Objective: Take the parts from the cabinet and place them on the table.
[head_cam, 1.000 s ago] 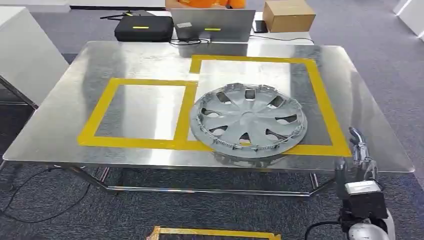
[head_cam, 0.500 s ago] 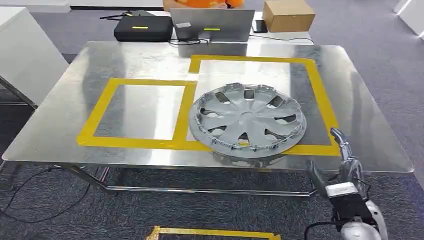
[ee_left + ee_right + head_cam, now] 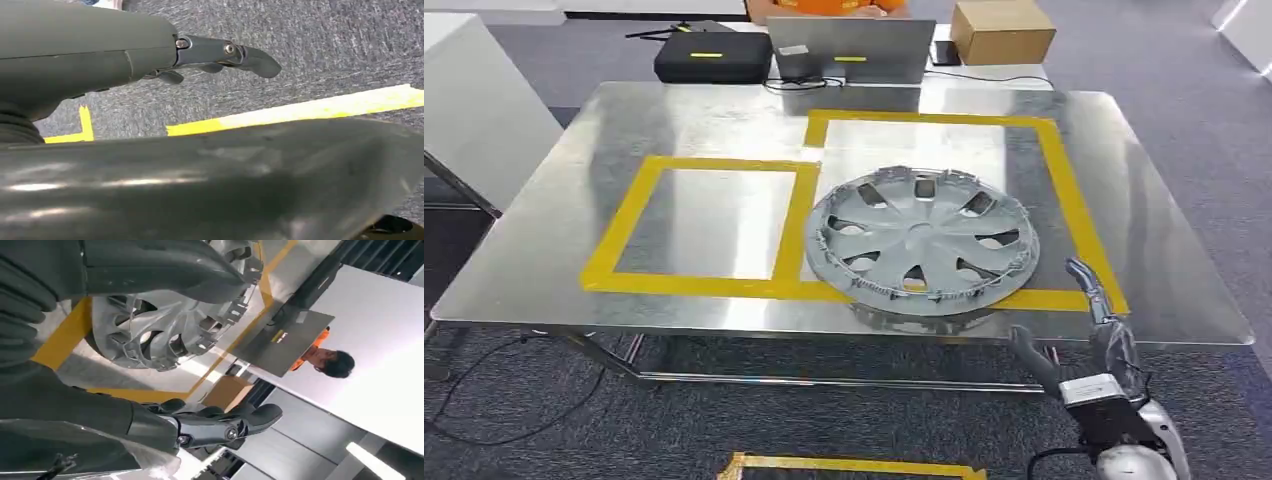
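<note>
On table (image 3: 674, 110): hubcap (image 3: 921, 242) | right robot hand (image 3: 1096, 325) just beside, apart, fingers spread, empty

laptop (image 3: 851, 48) at 12 o'clock, lid grey, back toward camera | black case (image 3: 712, 57) at 11, beside laptop | cardboard box (image 3: 1002, 30) at 1 | person in orange (image 3: 821, 7) behind laptop | yellow floor tape (image 3: 854, 467) at 6

Silver hubcap (image 3: 921, 243); yellow tape (image 3: 796, 224) on shiny steel table (image 3: 554, 225); brown box (image 3: 1001, 30); grey carpet (image 3: 544, 420).
</note>
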### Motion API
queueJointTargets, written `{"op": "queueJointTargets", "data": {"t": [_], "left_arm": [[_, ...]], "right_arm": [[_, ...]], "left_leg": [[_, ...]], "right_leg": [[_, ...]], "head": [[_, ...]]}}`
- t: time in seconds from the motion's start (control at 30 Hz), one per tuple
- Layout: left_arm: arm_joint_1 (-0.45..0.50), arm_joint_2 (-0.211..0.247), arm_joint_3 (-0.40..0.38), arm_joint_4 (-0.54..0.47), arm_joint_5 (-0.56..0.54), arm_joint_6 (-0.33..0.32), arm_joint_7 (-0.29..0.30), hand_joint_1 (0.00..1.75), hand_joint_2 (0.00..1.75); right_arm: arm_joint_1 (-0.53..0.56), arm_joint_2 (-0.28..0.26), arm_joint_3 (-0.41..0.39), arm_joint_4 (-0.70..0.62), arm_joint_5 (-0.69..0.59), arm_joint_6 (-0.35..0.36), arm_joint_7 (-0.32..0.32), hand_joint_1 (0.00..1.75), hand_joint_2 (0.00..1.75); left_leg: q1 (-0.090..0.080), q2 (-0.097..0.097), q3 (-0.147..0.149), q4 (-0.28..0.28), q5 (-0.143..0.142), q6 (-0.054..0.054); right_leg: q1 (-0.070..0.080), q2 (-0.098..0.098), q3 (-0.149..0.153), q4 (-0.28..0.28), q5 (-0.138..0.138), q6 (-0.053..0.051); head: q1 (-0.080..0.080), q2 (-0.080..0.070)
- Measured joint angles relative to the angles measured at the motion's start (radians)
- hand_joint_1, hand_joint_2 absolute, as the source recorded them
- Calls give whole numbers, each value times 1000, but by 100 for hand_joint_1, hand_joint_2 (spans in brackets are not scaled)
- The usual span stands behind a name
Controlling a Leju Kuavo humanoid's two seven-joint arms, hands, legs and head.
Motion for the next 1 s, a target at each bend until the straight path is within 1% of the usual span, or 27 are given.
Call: {"op": "queueJointTargets", "data": {"t": [0.03, 0.07, 0.1, 0.13, 0.17, 0.2, 0.23, 0.27, 0.3, 0.33, 0.37, 0.4, 0.43, 0.47, 0.57, 0.6, 0.63, 0.67, 0.7, 0.73, 0.77, 0.8, 0.83, 0.9, 0.93, 0.97, 1.0], "left_arm": [[-1, 0, 0, 0, 1, 0, 3, 0, 0], [-2, 0, 1, 0, 3, 0, 5, 0, 0], [-3, -2, 1, 0, 4, 0, 6, 0, 0], [-3, -2, 1, 0, 7, 0, 10, 0, 0], [-2, -2, 3, 0, 10, -1, 14, 0, 0], [-1, -2, 5, 0, 12, -3, 16, 0, 0], [0, -2, 8, 0, 13, -4, 20, 0, 0], [1, -2, 11, 0, 16, -5, 21, 0, 0], [2, -3, 14, 0, 19, -6, 21, 0, 0], [1, -3, 18, 0, 20, -6, 21, 0, 0], [0, -5, 20, 0, 21, -6, 21, 0, 0], [0, -6, 22, 0, 21, -5, 21, 0, 0], [0, -6, 24, 0, 21, -5, 23, 0, 0], [0, -6, 25, 0, 21, -4, 23, 0, 0], [0, -8, 26, 0, 21, -3, 30, 0, 0], [-1, -7, 26, 0, 23, 1, 31, 0, 0], [-2, -8, 27, 0, 23, 6, 31, 0, 0], [-2, -8, 28, 0, 24, 9, 32, 0, 0], [-2, -8, 29, 0, 24, 12, 33, 0, 0], [-2, -8, 31, 0, 24, 15, 34, 0, 0], [-2, -8, 32, 0, 24, 17, 37, 0, 0], [-2, -9, 33, 0, 24, 21, 38, 0, 0], [-2, -9, 33, 0, 24, 23, 38, 0, 0], [-3, -9, 33, 0, 24, 28, 38, 0, 0], [-3, -9, 33, 0, 24, 29, 38, 0, 0], [-5, -9, 33, 0, 24, 29, 38, 0, 0], [-5, -10, 33, 0, 24, 29, 38, 0, 0]], "right_arm": [[0, 0, 1, 0, -2, -8, 5, 0, 0], [1, 0, 1, 0, -8, -15, 8, 0, 0], [3, 0, 1, 0, -12, -21, 11, 0, 0], [1, 0, 1, 0, -18, -28, 11, 0, 0], [0, 0, 1, 0, -23, -35, 12, 0, 0], [3, 0, 2, 0, -27, -43, 13, 0, 0], [7, 0, 2, 0, -29, -50, 13, 0, 0], [10, 0, 2, 0, -31, -53, 13, 0, 0], [14, 0, 1, 0, -33, -57, 13, 0, 0], [16, 0, 1, -1, -34, -59, 13, 0, 0], [17, 0, 1, -3, -34, -59, 13, 0, 0], [17, 0, 1, -6, -35, -60, 13, 0, 0], [15, 0, 2, -8, -35, -61, 14, 0, 0], [18, 1, 1, -12, -35, -63, 13, 0, 0], [20, 1, 1, -14, -36, -67, 14, 0, 0], [19, 3, 1, -17, -36, -69, 14, 0, 0], [19, 3, 1, -20, -35, -71, 14, 0, 0], [18, 3, 1, -20, -35, -74, 14, 0, 0], [20, 5, 1, -20, -35, -74, 14, 0, 0], [21, 6, 1, -20, -35, -76, 14, 0, 0], [22, 6, 1, -20, -35, -76, 14, 0, 0], [22, 6, 1, -20, -35, -77, 14, 0, 0], [22, 6, 1, -20, -34, -77, 14, 0, 0], [22, 6, 1, -20, -34, -77, 14, 0, 0], [22, 6, 1, -20, -34, -77, 14, 0, 0], [20, 6, 1, -20, -34, -78, 14, 0, 0], [20, 6, 1, -20, -34, -78, 14, 0, 0]], "left_leg": [[-1, 1, 0, -1, 1, 4], [2, 4, 4, -14, 8, 13], [8, 13, 10, -27, 16, 20], [8, 14, 12, -33, 18, 26], [8, 17, 11, -32, 18, 27], [6, 22, 11, -32, 18, 28], [5, 27, 10, -32, 17, 29], [4, 30, 11, -32, 16, 28], [4, 31, 11, -31, 16, 27], [5, 32, 12, -30, 14, 25], [6, 32, 12, -27, 12, 21], [7, 32, 12, -19, 7, 14], [0, 32, 10, -14, 2, 6], [0, 32, 10, -8, -1, 1], [4, 33, 11, -12, 4, -13], [6, 33, 9, -5, -6, -19], [5, 32, -2, 26, -33, -26], [8, 32, -26, 82, -68, -31], [11, 32, -61, 167, -110, -36], [13, 32, -92, 240, -140, -38], [14, 32, -110, 282, -148, -40], [15, 32, -104, 273, -130, -40], [16, 32, -82, 226, -95, -39], [17, 32, 1, 54, -6, -33], [17, 26, 25, 4, -8, -30], [13, 25, 26, -14, -8, -29], [12, 25, 19, -7, -7, -26]], "right_leg": [[-1, 1, 1, -4, 2, 3], [2, 3, 1, -8, 3, 10], [1, -15, -8, 7, -8, 8], [5, -42, -27, 44, -36, 7], [5, -52, -61, 113, -74, 6], [4, -56, -104, 204, -115, 9], [4, -56, -140, 277, -141, 10], [4, -57, -157, 309, -143, 12], [4, -58, -147, 289, -118, 12], [3, -60, -117, 228, -79, 13], [2, -65, -68, 131, -32, 12], [1, -73, -16, 37, 3, 11], [8, -75, -4, 15, -23, 7], [6, -70, 3, 11, -14, -3], [11, -66, 1, 13, -10, -19], [4, -68, 4, 8, -5, -27], [3, -67, 5, 7, -5, -30], [3, -68, 5, 8, -5, -35], [4, -68, 4, 8, -5, -37], [4, -68, 4, 9, -5, -37], [4, -68, 4, 9, -4, -37], [4, -66, 4, 9, -4, -37], [4, -65, 5, 10, -4, -36], [3, -62, 9, 10, -5, -35], [4, -62, 8, 9, -5, -31], [10, -60, 1, 15, -4, -23], [8, -60, -3, 12, 1, -15]], "head": [[0, 0], [0, 0], [1, 0], [5, 0], [5, 0], [3, 0], [3, 0], [4, 0], [3, 0], [4, 0], [3, 0], [4, 0], [4, 0], [2, 0], [3, 0], [2, 0], [-2, 0], [-3, 0], [-3, 0], [-2, 0], [-3, 0], [-3, 0], [-3, 0], [-3, 0], [-2, 0], [-2, 0], [0, 0]]}}
